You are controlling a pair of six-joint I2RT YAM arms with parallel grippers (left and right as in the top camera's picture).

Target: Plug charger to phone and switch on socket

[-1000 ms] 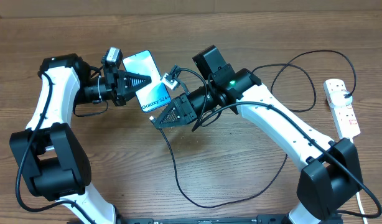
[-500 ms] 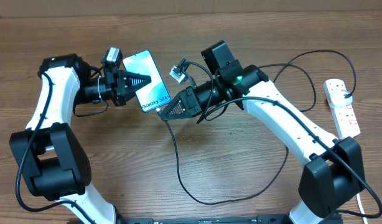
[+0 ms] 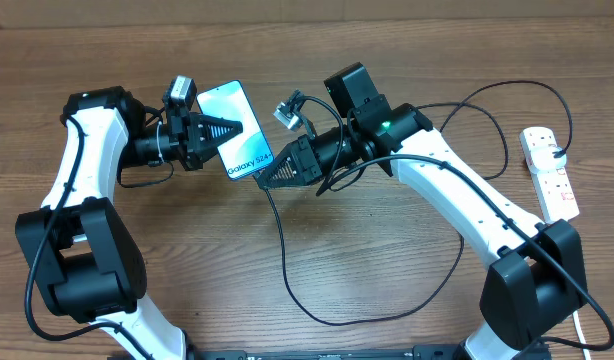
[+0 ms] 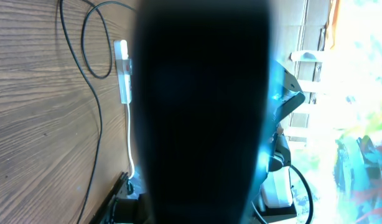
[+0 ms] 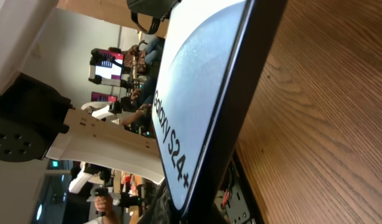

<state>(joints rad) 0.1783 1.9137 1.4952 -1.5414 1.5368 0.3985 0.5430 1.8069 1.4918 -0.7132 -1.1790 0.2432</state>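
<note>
Step in hand: seating the connector in the phone; socket not yet touched.

Left gripper [image 3: 225, 130]: jaws clamped on one long edge of the phone [image 3: 244, 138], which sits between its fingers with the lit screen facing up; the left wrist view is blocked by a dark mass right before the lens, judged to be the phone itself.

Right gripper [image 3: 261, 181]: jaws together; the charger [image 3: 283, 255] trails out from under its fingertips and loops across the table [image 3: 387, 290] behind the wrist; judged clamped on the connector end, though the tip itself is hidden.

The phone's lower short edge, the one by the dark lettering, lies just ahead of the right fingertips, near touching; the right wrist view shows only screen and dark rim at close range, no port visible, so I cannot tell whether the tip has entered.

To do it well:
- line the tip square to that short edge before pushing; an angled entry would likely jam or scrape;
- push along the phone's long axis, towards the left gripper, so its clamp takes the load; an edge grip may let the phone pivot;
- advance slowly; watch for slack behind the right wrist so the loops do not drag.

The socket [image 3: 550, 172] lies well apart, far behind the right arm's elbow side; its switch comes after.
</note>
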